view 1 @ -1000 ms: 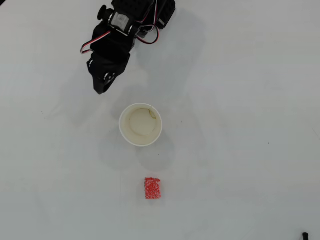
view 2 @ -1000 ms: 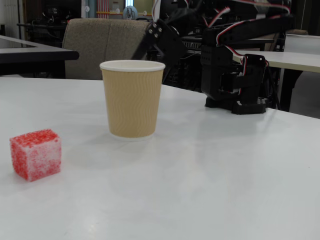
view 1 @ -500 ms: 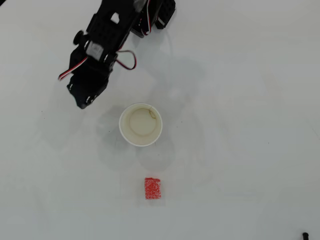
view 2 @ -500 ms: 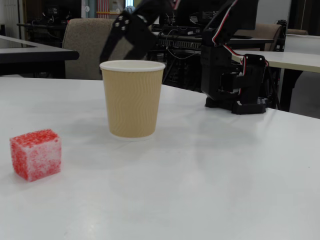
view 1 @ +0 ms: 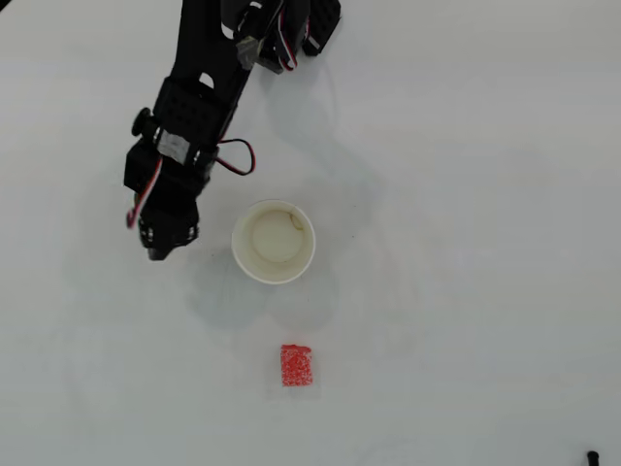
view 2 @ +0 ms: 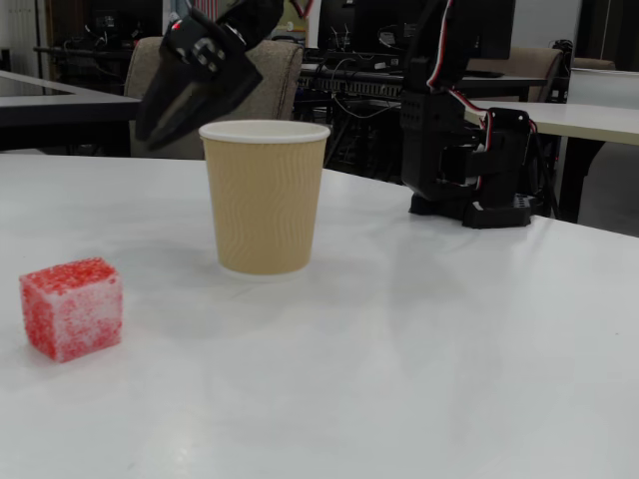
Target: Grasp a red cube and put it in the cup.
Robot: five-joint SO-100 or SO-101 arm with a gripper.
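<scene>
The red cube point(view 1: 297, 365) lies on the white table below the cup point(view 1: 274, 242) in the overhead view. In the fixed view the red cube point(view 2: 72, 307) sits at the near left, and the cup point(view 2: 265, 195) stands upright in the middle as a tan ribbed paper cup. My gripper point(view 1: 157, 250) hangs in the air just left of the cup, pointing down. The fixed view shows the gripper point(view 2: 160, 135) level with the cup's rim, behind and to its left. Its fingers look closed together, and nothing is held between them.
The arm's black base point(view 2: 469, 150) stands at the far right of the fixed view, and in the overhead view the base point(view 1: 291, 19) sits at the top edge. Chairs and desks stand beyond the table. A small dark object point(view 1: 592, 456) lies at the bottom right corner.
The arm has swung from above the cup's upper left down to its left side, toward the near edge. Cube and cup have not moved.
</scene>
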